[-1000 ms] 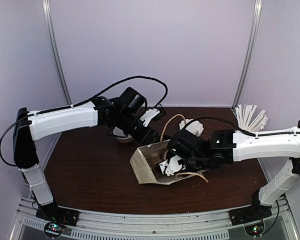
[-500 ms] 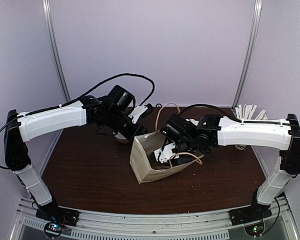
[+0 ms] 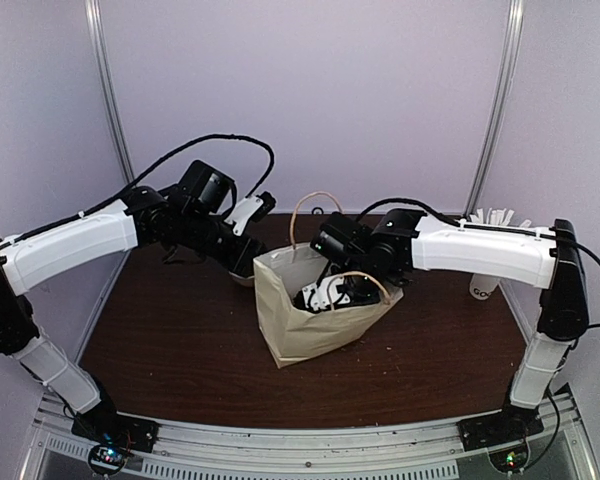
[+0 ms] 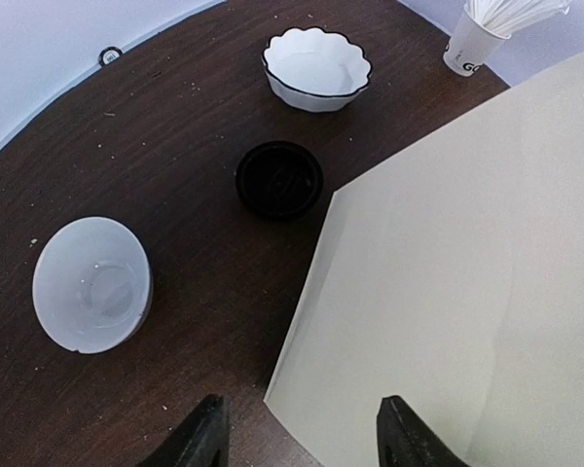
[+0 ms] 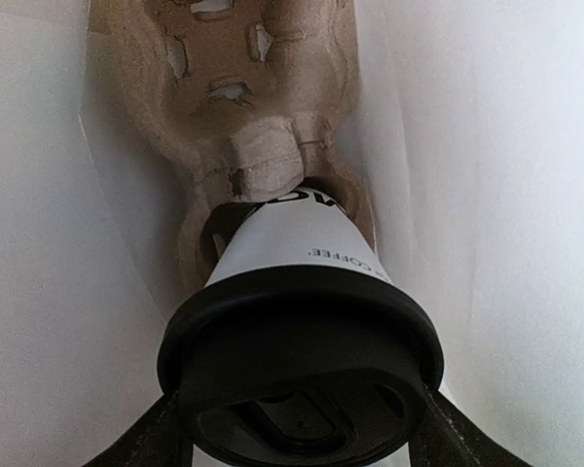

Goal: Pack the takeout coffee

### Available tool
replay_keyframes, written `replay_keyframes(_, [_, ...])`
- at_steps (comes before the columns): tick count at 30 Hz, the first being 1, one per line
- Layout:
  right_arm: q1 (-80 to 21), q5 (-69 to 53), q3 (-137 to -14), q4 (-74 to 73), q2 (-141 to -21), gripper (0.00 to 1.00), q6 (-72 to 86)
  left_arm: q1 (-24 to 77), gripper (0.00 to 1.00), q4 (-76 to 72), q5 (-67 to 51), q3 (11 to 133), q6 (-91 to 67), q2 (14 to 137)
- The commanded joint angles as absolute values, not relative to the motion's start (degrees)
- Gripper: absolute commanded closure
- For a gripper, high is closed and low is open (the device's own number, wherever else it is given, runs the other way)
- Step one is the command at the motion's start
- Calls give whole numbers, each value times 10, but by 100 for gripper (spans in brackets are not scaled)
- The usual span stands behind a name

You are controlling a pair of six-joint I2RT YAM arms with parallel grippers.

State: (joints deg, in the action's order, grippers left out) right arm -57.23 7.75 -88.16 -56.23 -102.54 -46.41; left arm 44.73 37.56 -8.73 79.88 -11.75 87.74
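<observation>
Tan paper bag (image 3: 310,325) is standing upright near the surface's (image 3: 180,340) middle. Right tool (image 5: 300,409) is reaching inside it, clamped on the black-lidded white paper cup with dark lettering (image 5: 297,243), whose base is meeting the moulded pulp carrier (image 5: 263,146) at the bag's bottom. Left tool (image 4: 302,438), parted and empty, is hovering beside the bag. Left to do, I judge: seating, release, withdrawal.

White coffee cup (image 5: 297,248), black lid (image 5: 302,326) on, sits in pulp carrier (image 5: 263,156).
</observation>
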Motion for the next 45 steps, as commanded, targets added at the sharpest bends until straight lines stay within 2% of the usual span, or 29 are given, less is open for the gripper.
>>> replay_keyframes(1, [-558, -19, -906, -684, -1092, 33, -453, 436, 45, 373, -73, 796, -98, 854])
replay_keyframes(15, [-552, -91, -970, -767, -1137, 33, -429, 418, 44, 396, -72, 821, -79, 847])
replay_keyframes(34, [-533, -66, -967, -746, -1188, 33, -421, 418, 44, 379, -114, 792, -102, 817])
replay_keyframes(39, [-527, -99, -1026, -806, -1221, 34, -429, 418, 44, 382, -108, 793, -102, 805])
replay_keyframes(45, [-528, -145, -1033, -850, -1208, 34, -425, 418, 41, 406, -57, 794, -98, 782])
